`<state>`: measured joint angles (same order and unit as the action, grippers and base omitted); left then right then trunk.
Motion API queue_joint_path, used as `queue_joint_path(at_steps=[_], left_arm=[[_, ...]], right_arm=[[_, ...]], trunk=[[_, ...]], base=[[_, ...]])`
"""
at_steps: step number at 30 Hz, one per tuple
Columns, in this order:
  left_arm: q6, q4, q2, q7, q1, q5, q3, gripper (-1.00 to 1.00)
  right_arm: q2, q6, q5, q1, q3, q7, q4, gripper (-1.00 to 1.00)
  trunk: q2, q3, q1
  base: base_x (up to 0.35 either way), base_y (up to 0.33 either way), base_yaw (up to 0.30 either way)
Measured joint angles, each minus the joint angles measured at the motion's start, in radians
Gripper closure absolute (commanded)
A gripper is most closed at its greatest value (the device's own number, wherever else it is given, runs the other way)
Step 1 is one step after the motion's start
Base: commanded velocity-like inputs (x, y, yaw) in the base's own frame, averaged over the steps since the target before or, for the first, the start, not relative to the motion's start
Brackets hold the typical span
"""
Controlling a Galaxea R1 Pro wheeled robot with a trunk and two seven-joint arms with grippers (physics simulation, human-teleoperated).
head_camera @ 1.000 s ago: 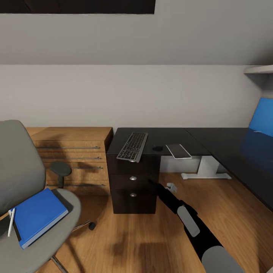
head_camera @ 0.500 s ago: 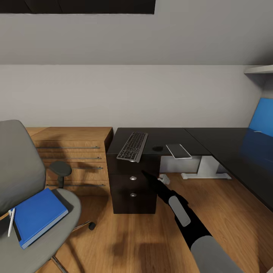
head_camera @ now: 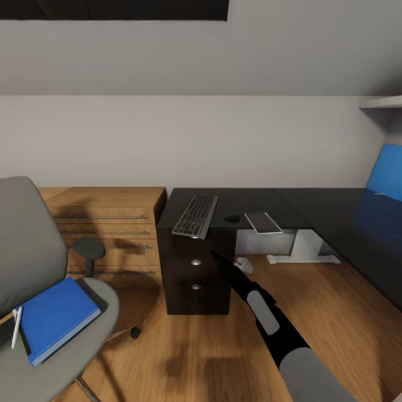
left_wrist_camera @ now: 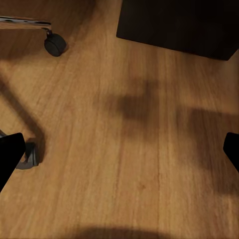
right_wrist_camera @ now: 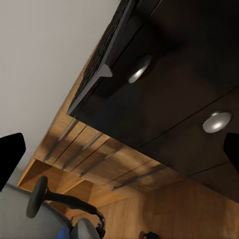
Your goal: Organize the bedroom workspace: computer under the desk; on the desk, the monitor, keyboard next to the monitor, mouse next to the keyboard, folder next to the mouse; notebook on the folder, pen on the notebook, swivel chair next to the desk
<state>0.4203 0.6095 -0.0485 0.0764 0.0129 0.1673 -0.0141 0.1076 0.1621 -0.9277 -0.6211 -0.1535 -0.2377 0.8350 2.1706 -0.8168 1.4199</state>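
Wood flooring and a grey wall frame our bedroom workspace, with the desk (head_camera: 245, 200) ahead. Our right gripper (head_camera: 215, 258) hangs just in front of the dark drawer unit (head_camera: 195, 268), jaws spread wide and empty; its wrist camera looks up at the keyboard (right_wrist_camera: 102, 59), whose near end overhangs the desk edge. Our left gripper (left_wrist_camera: 119, 154) is likewise open, low over the floor. To lift the keyboard well, we judge we should rise, come in beneath the overhanging end, and close squarely across it. Beyond it lies the notebook (head_camera: 262, 222). On the swivel chair (head_camera: 33, 268) rest the folder (head_camera: 56, 315) and pen (head_camera: 17, 326). We can read no brands or writing.
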Motion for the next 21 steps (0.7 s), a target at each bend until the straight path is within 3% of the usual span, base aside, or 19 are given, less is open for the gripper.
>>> queue_joint_path(at_steps=[15, 21], left_arm=[[0.000, 0.000, 0.000, 0.000, 0.000, 0.000, 0.000, -1.00], [0.000, 0.000, 0.000, 0.000, 0.000, 0.000, -0.001, -1.00]], right_arm=[[0.003, -0.007, 0.000, 0.000, -0.002, -0.015, -0.030, -1.00], [0.002, -0.008, 0.000, 0.000, 0.001, -0.015, -0.034, -1.00]], trunk=[[0.000, 0.000, 0.000], [0.000, 0.000, 0.000]], base=[[0.000, 0.000, 0.005], [0.000, 0.000, 0.168]])
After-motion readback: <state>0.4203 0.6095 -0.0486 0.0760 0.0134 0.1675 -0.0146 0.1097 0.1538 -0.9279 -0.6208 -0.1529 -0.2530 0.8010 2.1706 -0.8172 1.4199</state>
